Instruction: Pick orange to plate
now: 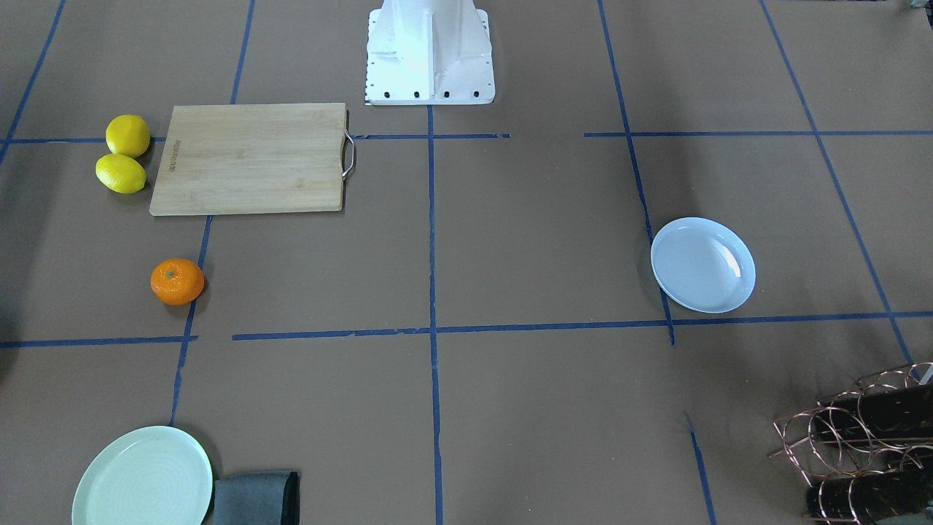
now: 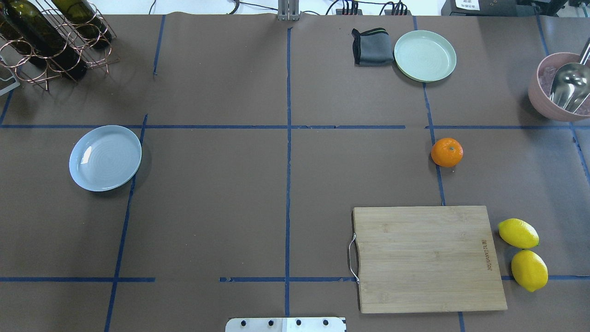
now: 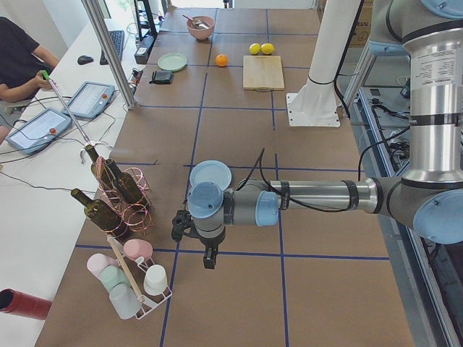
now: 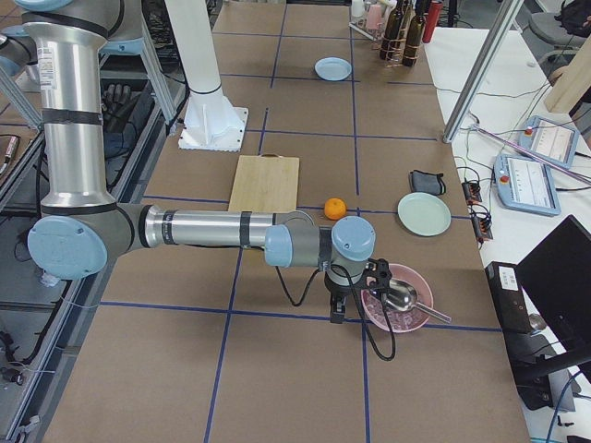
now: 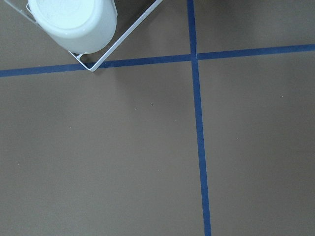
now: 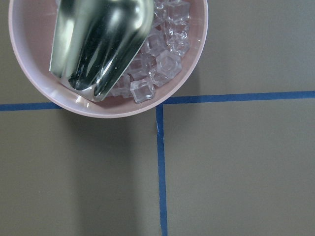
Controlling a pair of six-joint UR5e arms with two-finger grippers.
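The orange (image 1: 177,281) (image 2: 446,152) sits alone on the brown table, beyond the far edge of the wooden cutting board (image 2: 428,258). The pale bluish-white plate (image 1: 703,265) (image 2: 105,157) lies far across the table on the robot's left half, with nothing on it. My left gripper (image 3: 210,259) shows only in the exterior left view, hanging past the plate near a cup rack; I cannot tell if it is open or shut. My right gripper (image 4: 337,312) shows only in the exterior right view, beside the pink bowl (image 4: 395,297); its state I cannot tell either.
Two yellow lemons (image 2: 523,253) lie by the board's right side. A mint-green plate (image 2: 425,56) and a grey cloth (image 2: 371,46) are at the far side. The pink bowl (image 2: 560,87) holds ice and a metal scoop. A wire bottle rack (image 2: 50,41) stands far left.
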